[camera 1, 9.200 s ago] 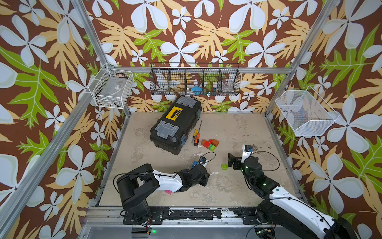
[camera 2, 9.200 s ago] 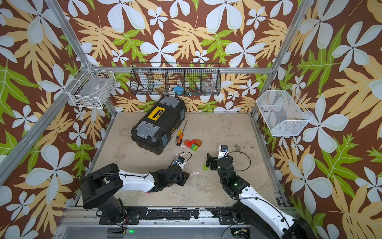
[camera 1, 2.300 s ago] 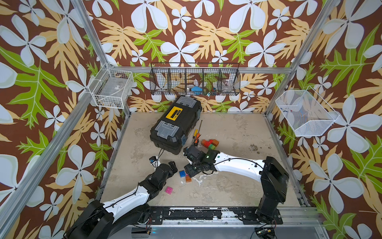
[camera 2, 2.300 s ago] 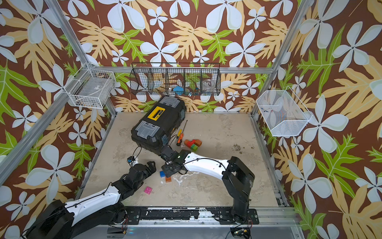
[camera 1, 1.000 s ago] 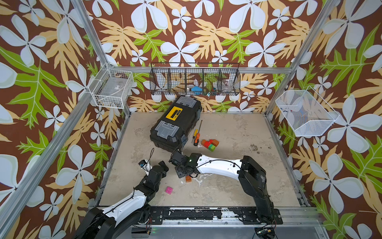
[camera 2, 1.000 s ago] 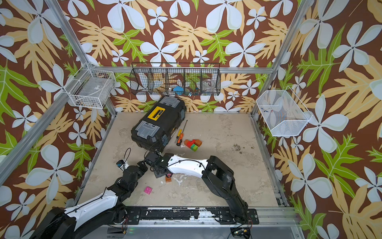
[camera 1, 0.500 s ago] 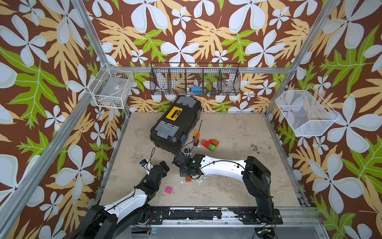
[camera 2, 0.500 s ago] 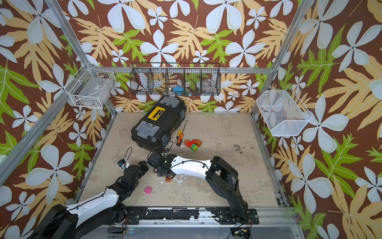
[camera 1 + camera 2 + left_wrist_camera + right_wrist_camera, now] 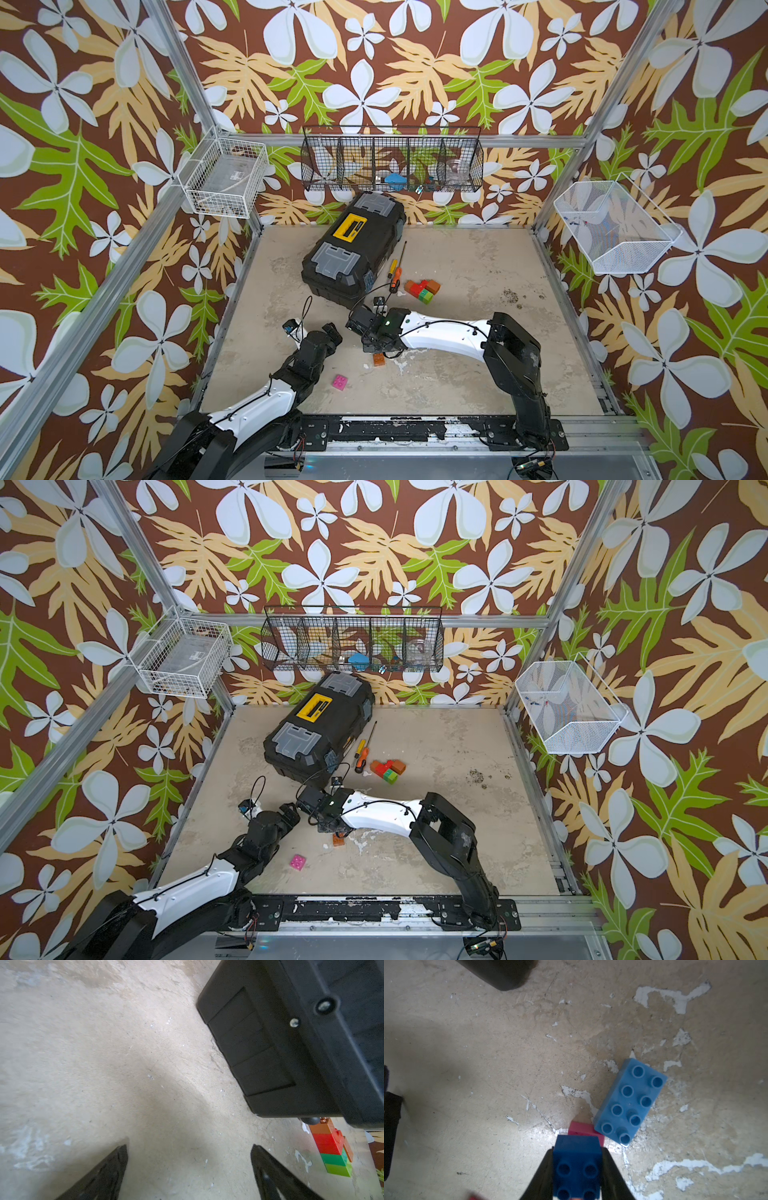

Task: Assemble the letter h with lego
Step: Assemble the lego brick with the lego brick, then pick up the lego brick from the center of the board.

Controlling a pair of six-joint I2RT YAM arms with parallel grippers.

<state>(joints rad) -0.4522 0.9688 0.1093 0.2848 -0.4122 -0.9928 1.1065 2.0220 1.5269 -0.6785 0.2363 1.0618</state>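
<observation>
Lego brick (image 9: 577, 1155), blue — right fingers (image 9: 538, 1180) are clamping it.
Wire basket (image 9: 473, 162) is holding a blue item (image 9: 395, 179); left fingers (image 9: 99, 1176) are hanging apart over the surface (image 9: 104, 1064).

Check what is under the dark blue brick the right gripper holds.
A pink brick shows just past the dark blue brick clamped in the right gripper. Most of it is covered, so whether they are joined cannot be told.

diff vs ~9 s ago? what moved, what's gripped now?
The right gripper swung from the right side across to centre-left and is now shut on a blue brick. The left gripper shifted left, nearer the toolbox, open and empty. Toolbox, screwdriver, brick stack and pink brick stayed put.
</observation>
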